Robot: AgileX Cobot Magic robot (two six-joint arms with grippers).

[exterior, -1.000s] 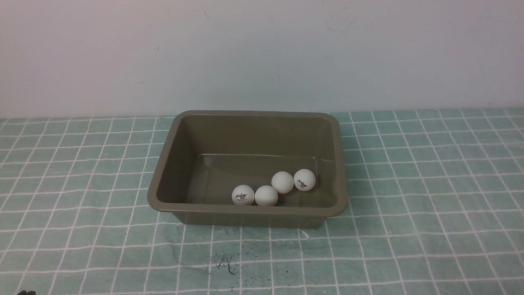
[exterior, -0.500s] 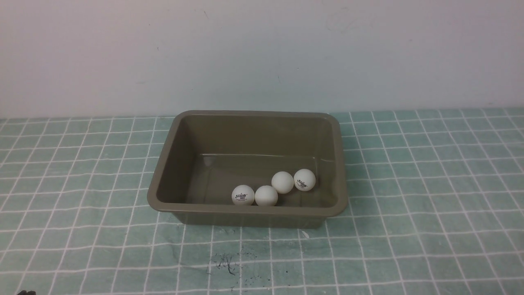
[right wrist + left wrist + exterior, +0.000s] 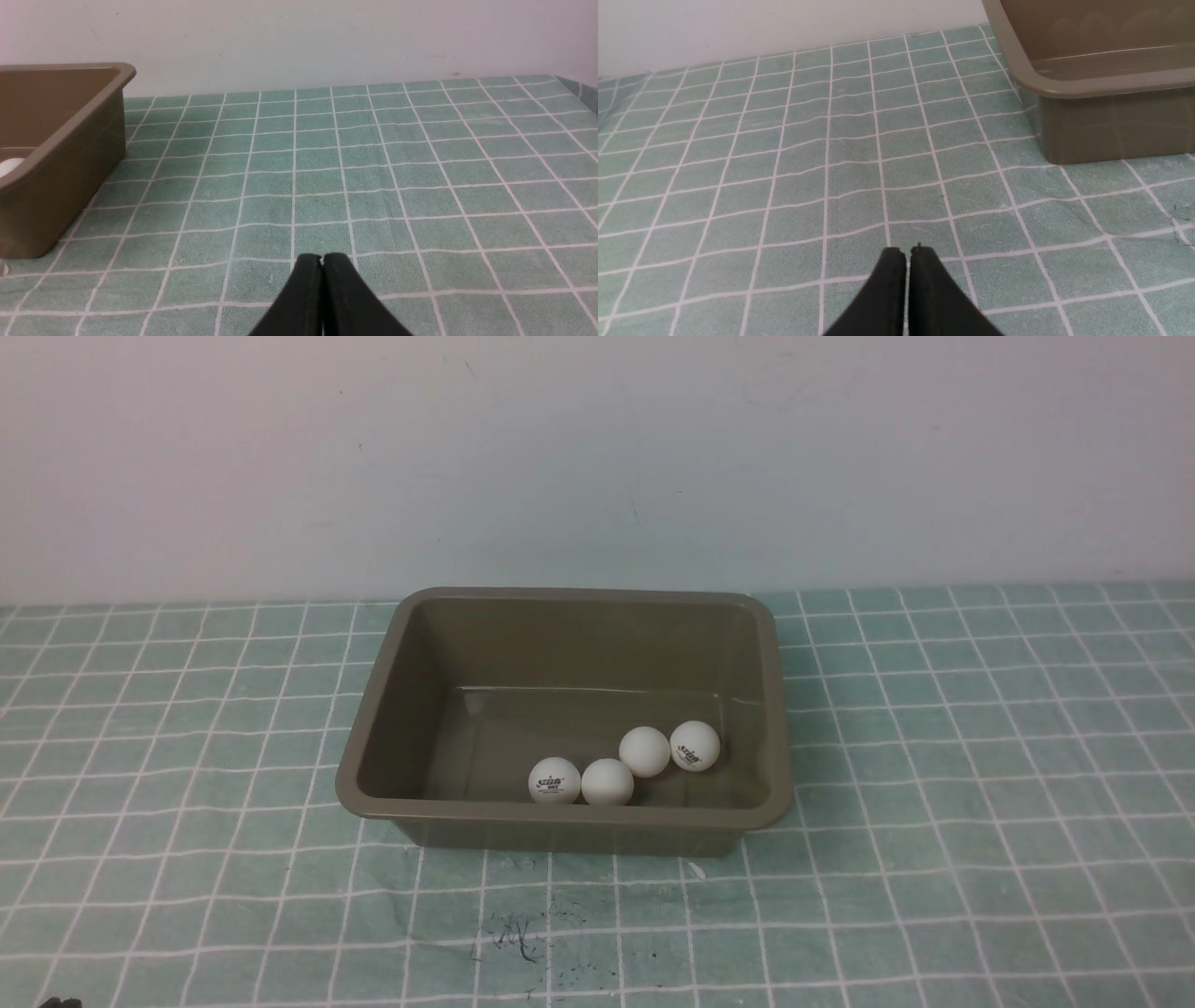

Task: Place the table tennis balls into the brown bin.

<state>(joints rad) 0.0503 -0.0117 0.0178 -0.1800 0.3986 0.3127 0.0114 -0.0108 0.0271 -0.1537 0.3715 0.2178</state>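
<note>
Green cloth (image 3: 980, 756); front alone shows four balls (image 3: 608, 781).

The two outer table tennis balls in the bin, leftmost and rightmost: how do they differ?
The leftmost ball lies by the brown bin's near wall; the rightmost ball lies farther back, nearer the right wall. The leftmost ball's print shows a red mark above dark text; the rightmost ball's print looks dark only. Both are white, the same size, and each appears to touch a plain white neighbour.
</note>
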